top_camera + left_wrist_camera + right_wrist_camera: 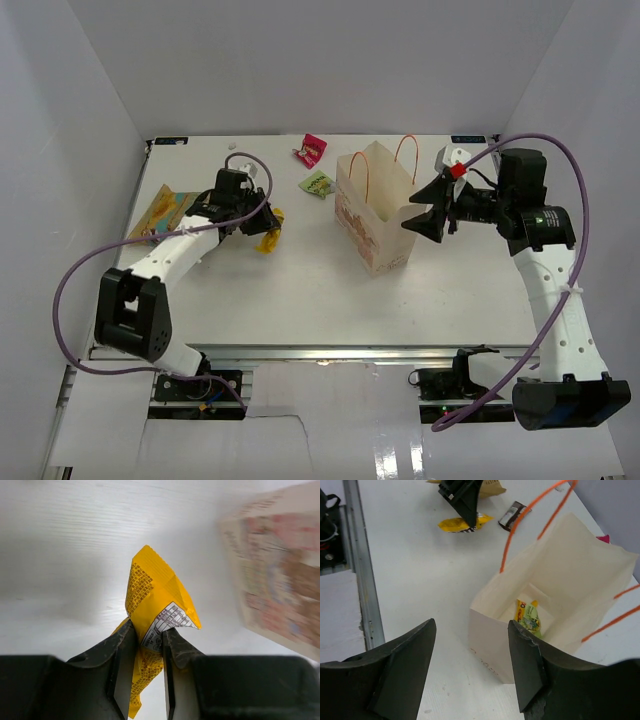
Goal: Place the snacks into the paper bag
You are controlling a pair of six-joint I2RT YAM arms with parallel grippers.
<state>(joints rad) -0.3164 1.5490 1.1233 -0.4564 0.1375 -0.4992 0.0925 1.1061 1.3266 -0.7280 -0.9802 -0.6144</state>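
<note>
- White walls (pixel 300 60) stand around a white table (pixel 300 300).
- The bag (pixel 372 215) stands upright near the middle of the table, with its mouth open and its orange handles up.
- The left gripper (pixel 258 228) is low over the table, left of the bag and apart from it.
- Its fingers (pixel 125 645) pinch the yellow packet (pixel 152 587) from both sides. The packet's lower end is clear of the table.
- The right gripper (pixel 425 218) hangs at the right side of the bag, near its rim. Its fingers (pixel 520 665) are spread and hold nothing.
- A printed packet (pixel 529 616), green and yellow, lies on the bottom of the bag.
- A pink packet (pixel 312 149) and a green packet (pixel 318 183) lie behind the bag, to its left.
- A brown packet (pixel 512 515) lies near the yellow one.
- The pouch (pixel 165 210) lies flat at the left edge of the table.
</note>
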